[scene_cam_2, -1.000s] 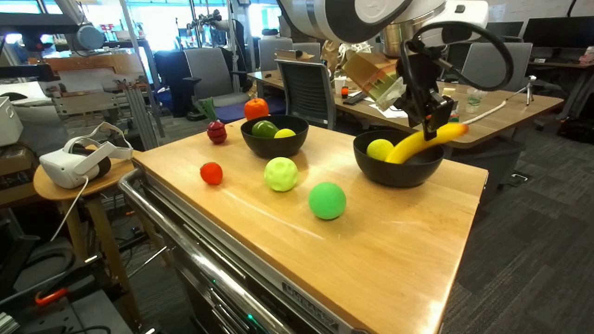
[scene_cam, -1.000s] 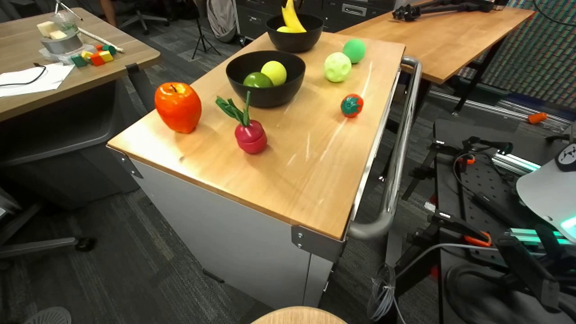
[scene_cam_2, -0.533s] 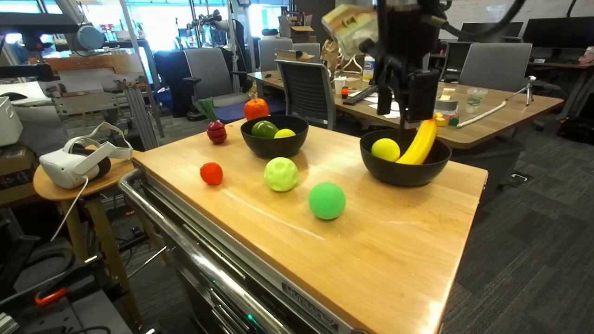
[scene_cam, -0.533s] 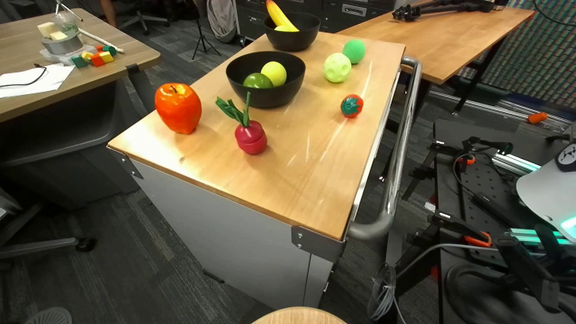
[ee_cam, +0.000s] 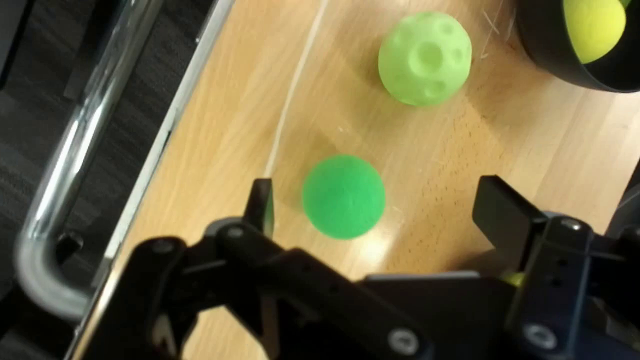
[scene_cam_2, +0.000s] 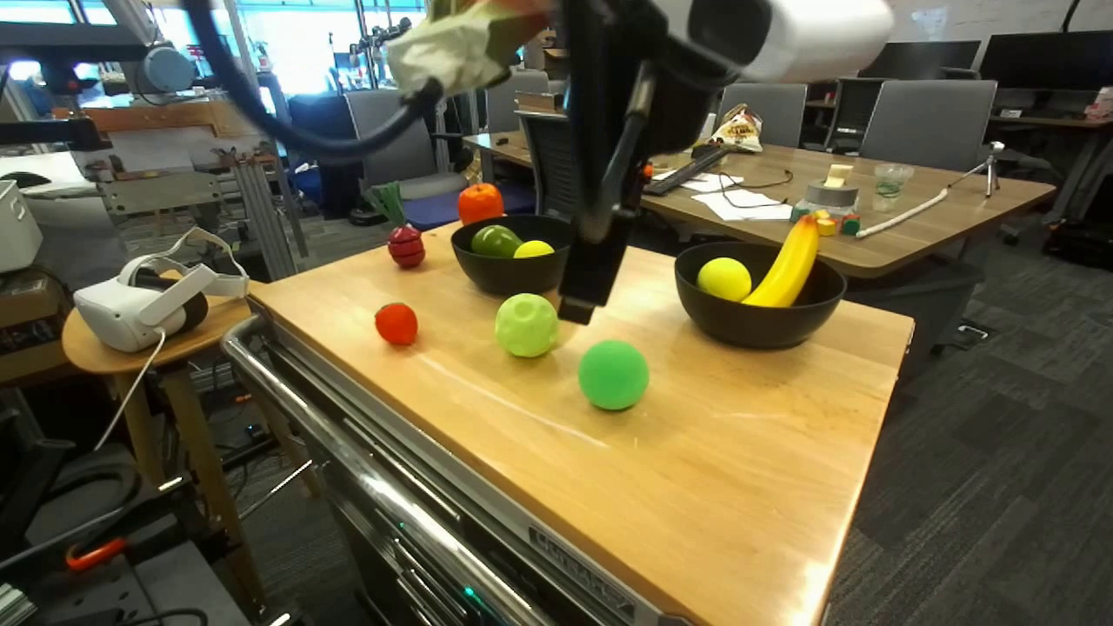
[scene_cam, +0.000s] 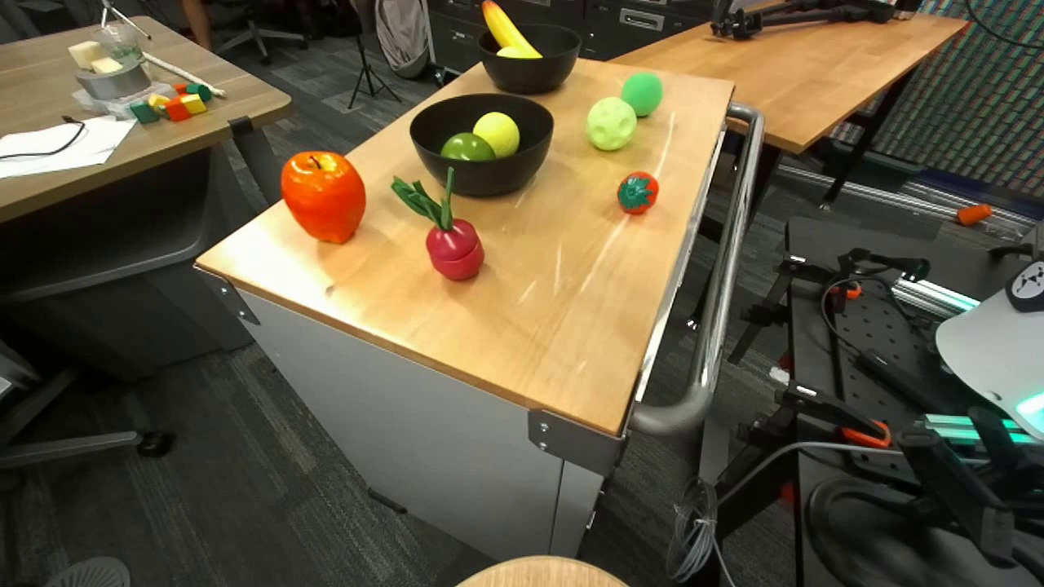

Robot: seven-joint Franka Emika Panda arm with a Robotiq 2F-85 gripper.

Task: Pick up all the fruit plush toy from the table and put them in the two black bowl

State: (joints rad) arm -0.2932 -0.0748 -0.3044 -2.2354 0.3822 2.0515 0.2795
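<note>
My gripper point(ee_cam: 380, 205) hangs open over the table, a green ball point(ee_cam: 343, 196) below and between its wide-apart fingers, untouched as far as I can tell. In an exterior view its blurred fingertips point(scene_cam_2: 581, 296) show above the table, near a pale green dimpled ball point(scene_cam_2: 526, 325). One black bowl point(scene_cam_2: 752, 329) holds a yellow ball point(scene_cam_2: 724, 279) and a leaning banana point(scene_cam_2: 789, 265). Inside the other black bowl point(scene_cam: 489, 178) lie a dark green fruit point(scene_cam: 467, 147) and a yellow ball point(scene_cam: 497, 134). A strawberry point(scene_cam: 637, 192), a red radish point(scene_cam: 455, 249) and a big red-orange fruit point(scene_cam: 324, 196) stand on the table.
A metal handrail point(ee_cam: 82, 150) runs along one table edge. Two neighbouring desks stand near, a cluttered one point(scene_cam: 245, 90) and a wooden one point(scene_cam: 816, 73). A stool with a white headset point(scene_cam_2: 165, 291) is beside the table.
The gripper has let go of the banana, which now leans in its bowl. The arm has swung away from that bowl to above the green ball. That bowl shifted slightly.
</note>
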